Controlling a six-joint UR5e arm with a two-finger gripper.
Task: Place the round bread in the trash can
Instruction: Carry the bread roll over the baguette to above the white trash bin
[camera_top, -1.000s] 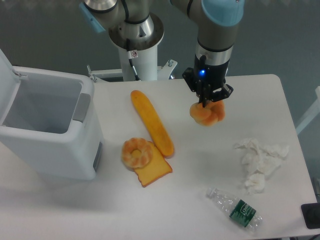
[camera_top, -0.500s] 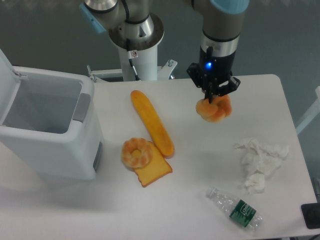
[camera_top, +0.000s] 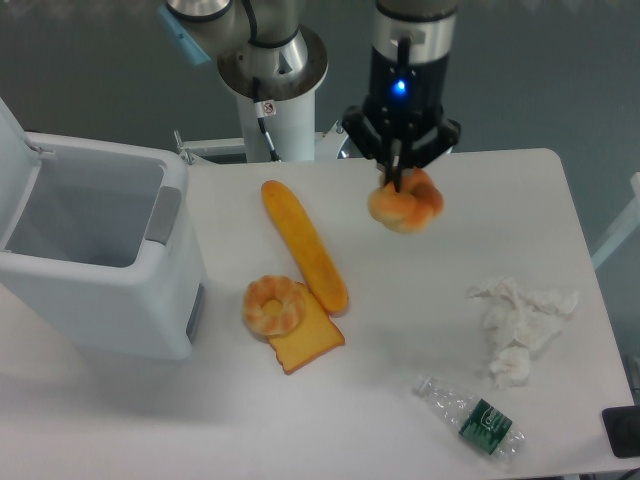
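The round bread (camera_top: 405, 204), a lumpy golden-orange bun, hangs in my gripper (camera_top: 398, 183), which is shut on its top and holds it in the air above the back middle of the table. The trash can (camera_top: 95, 260), a boxy white bin with a grey cavity, stands at the table's left with its lid open. The bun is well to the right of the bin.
A long orange baguette (camera_top: 304, 245), a pale ring-shaped roll (camera_top: 274, 304) and a bread slice (camera_top: 306, 340) lie between the bin and the gripper. Crumpled white tissue (camera_top: 520, 320) and a plastic bottle (camera_top: 470, 415) lie at the right front.
The gripper has risen with the round bread and shifted left and towards the back of the table. Nothing else has moved.
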